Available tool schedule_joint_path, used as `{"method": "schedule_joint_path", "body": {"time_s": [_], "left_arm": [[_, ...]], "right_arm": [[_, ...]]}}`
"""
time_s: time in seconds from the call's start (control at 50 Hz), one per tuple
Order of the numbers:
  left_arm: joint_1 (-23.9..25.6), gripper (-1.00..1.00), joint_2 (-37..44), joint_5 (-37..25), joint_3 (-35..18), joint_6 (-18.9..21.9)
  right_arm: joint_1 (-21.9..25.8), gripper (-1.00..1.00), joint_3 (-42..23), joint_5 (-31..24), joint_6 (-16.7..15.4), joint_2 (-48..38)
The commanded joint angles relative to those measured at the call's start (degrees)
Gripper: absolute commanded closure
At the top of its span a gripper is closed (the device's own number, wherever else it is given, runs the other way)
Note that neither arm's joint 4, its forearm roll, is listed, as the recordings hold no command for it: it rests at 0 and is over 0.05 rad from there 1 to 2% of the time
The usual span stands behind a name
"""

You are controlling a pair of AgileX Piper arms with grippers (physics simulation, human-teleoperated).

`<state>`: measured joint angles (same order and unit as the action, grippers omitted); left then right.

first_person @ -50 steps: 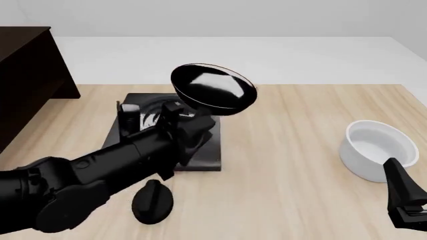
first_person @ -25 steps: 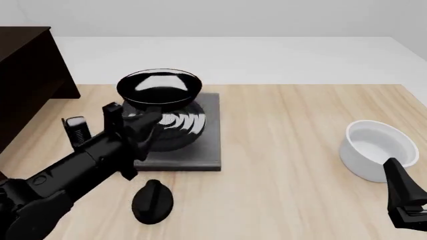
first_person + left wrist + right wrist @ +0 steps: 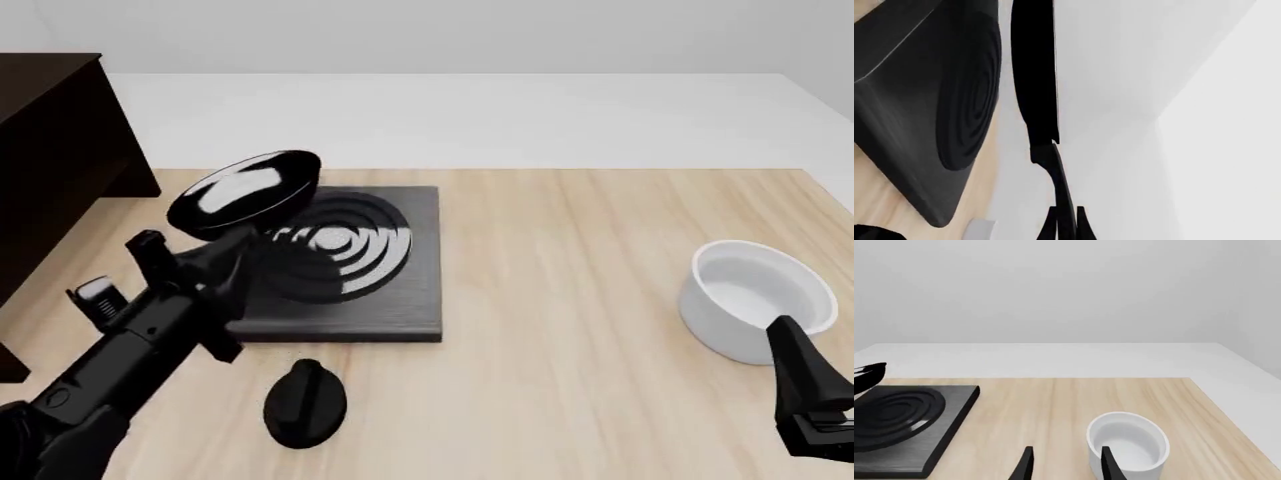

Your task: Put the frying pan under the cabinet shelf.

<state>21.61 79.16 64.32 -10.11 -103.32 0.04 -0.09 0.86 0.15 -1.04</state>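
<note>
The cabinet shelf [image 3: 60, 170] stands at the far left of the desk [image 3: 601, 300]. The left claw [image 3: 220, 262] is clamped on the handle of the frying pan [image 3: 244, 192], held tilted in the air above the left edge of the stove plate [image 3: 360, 265]. Level the pan, lower it, then carry it left into the recess. The recess is cut off from view. The right claw [image 3: 1064, 462] idles apart and empty near the white bowl [image 3: 754, 300]; the grip on the handle itself is probably firm but is hard to see.
</note>
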Motion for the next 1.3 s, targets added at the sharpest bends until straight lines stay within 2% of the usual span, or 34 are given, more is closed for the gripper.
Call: {"method": "schedule_joint_path", "body": {"time_s": [0.02, 0.06, 0.28, 0.36, 0.4, 0.56, 0.66, 0.78, 0.92, 0.98, 1.0, 1.02, 1.06, 1.12, 1.16, 1.2, 1.22, 1.28, 1.3], "left_arm": [[-6.1, 1.00, 0.2, 5.6, 0.7, -3.3], [-7.5, 1.00, -0.1, 5.6, 1.0, -1.7], [-12.1, 1.00, -1.3, 5.6, 2.4, -2.0], [-13.5, 1.00, -1.4, 5.6, 3.2, -2.8], [-13.1, 1.00, -1.5, 5.6, 3.3, -4.5], [-15.5, 1.00, -0.6, 5.6, 4.7, -5.2], [-14.8, 1.00, -0.1, 5.6, 5.1, -7.2], [-15.8, 1.00, 0.6, 5.6, 5.3, -7.1], [-18.4, 1.00, 5.3, 5.6, 4.8, -6.9], [-20.4, 1.00, 4.7, 5.6, 4.1, -5.7], [-19.7, 1.00, 6.8, 5.6, 4.2, -7.4], [-21.5, 1.00, 7.4, 5.6, 3.7, -5.0], [-21.3, 1.00, 8.6, 5.6, 3.4, -6.5], [-21.3, 1.00, 8.6, 5.6, 3.4, -6.5], [-23.0, 1.00, 11.6, 5.6, 2.9, -4.2], [-23.1, 1.00, 10.7, 5.6, 2.9, -4.1], [-23.2, 1.00, 13.0, 5.6, 3.3, -4.9], [-24.3, 1.00, 12.4, 5.6, 2.8, -3.7], [-24.2, 1.00, 12.7, 5.6, 2.8, -4.7]], "right_arm": [[0.0, -1.00, 0.0, 0.0, 0.0, 0.0], [0.0, -1.00, 0.0, 0.0, 0.0, 0.0], [0.0, -1.00, 0.0, 0.0, 0.0, 0.0], [0.0, -1.00, 0.0, 0.0, 0.0, 0.0], [0.0, -1.00, 0.0, 0.0, 0.0, 0.0], [0.0, -1.00, 0.0, 0.0, 0.0, 0.0], [0.0, -1.00, 0.0, 0.0, 0.0, 0.0], [0.0, -1.00, 0.0, 0.0, 0.0, 0.0], [0.0, -1.00, 0.0, 0.0, 0.0, 0.0], [0.0, -1.00, 0.0, 0.0, 0.0, 0.0], [0.0, -1.00, 0.0, 0.0, 0.0, 0.0], [0.0, -1.00, 0.0, 0.0, 0.0, 0.0], [0.0, -1.00, 0.0, 0.0, 0.0, 0.0], [0.0, -1.00, 0.0, 0.0, 0.0, 0.0], [0.0, -1.00, 0.0, 0.0, 0.0, 0.0], [0.0, -1.00, 0.0, 0.0, 0.0, 0.0], [0.0, -1.00, 0.0, 0.0, 0.0, 0.0], [0.0, -1.00, 0.0, 0.0, 0.0, 0.0], [0.0, -1.00, 0.0, 0.0, 0.0, 0.0]]}}
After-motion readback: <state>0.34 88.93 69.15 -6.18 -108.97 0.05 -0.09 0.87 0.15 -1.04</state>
